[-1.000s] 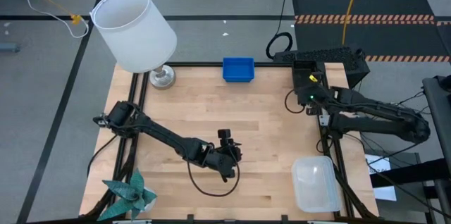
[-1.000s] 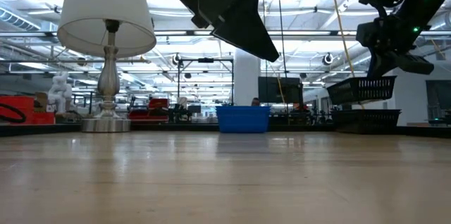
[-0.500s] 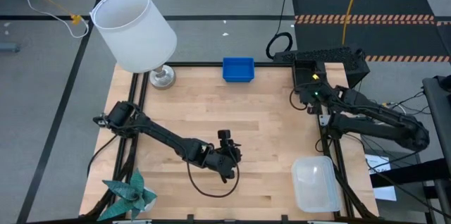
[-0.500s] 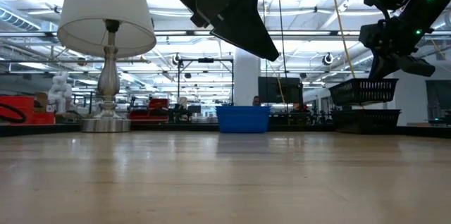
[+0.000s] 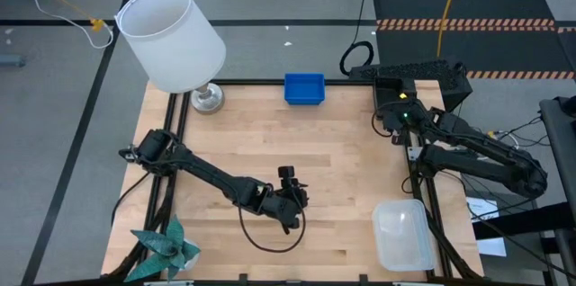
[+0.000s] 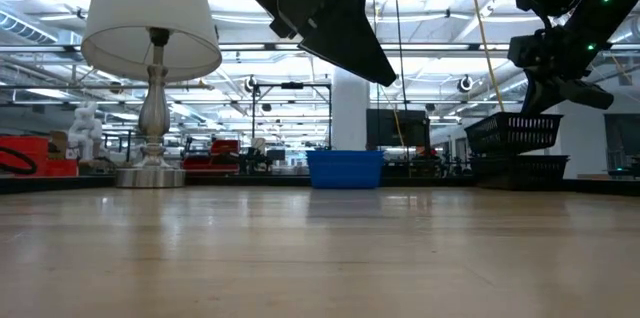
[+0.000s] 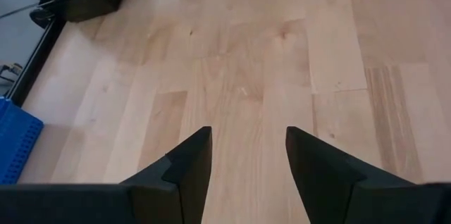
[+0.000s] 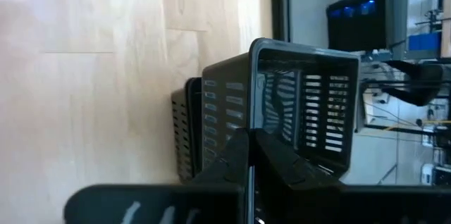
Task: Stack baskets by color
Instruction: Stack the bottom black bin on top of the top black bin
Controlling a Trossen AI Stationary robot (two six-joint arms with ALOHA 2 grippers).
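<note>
My right gripper (image 6: 548, 93) is shut on a black slotted basket (image 6: 513, 131), which touches the rim of a second black basket (image 6: 520, 168) standing on its base at the table's far right corner (image 5: 432, 77). A blue basket (image 5: 304, 88) stands at the middle of the far edge. A clear basket (image 5: 403, 232) lies at the near right corner. My left gripper (image 7: 246, 160) is open over bare wood at the middle of the table's near half, with nothing between its fingers. My right gripper pinches the top rim of one wall (image 8: 243, 136) of the black basket between its two shut fingers (image 8: 275, 157). It comes from above, slanting down. The basket hangs below the fingers, slightly tilted, its bottom touching the rim of the black basket under it.
A white lamp (image 5: 175, 39) stands at the far left corner and a teal paper plant (image 5: 166, 248) at the near left corner. Bare wood (image 5: 342, 156) lies between the two arms. The left arm (image 5: 207, 174) stretches low across the near left part.
My right gripper has shifted a little toward the table's far edge, still shut on the black basket, which touches the rim of the other black basket.
</note>
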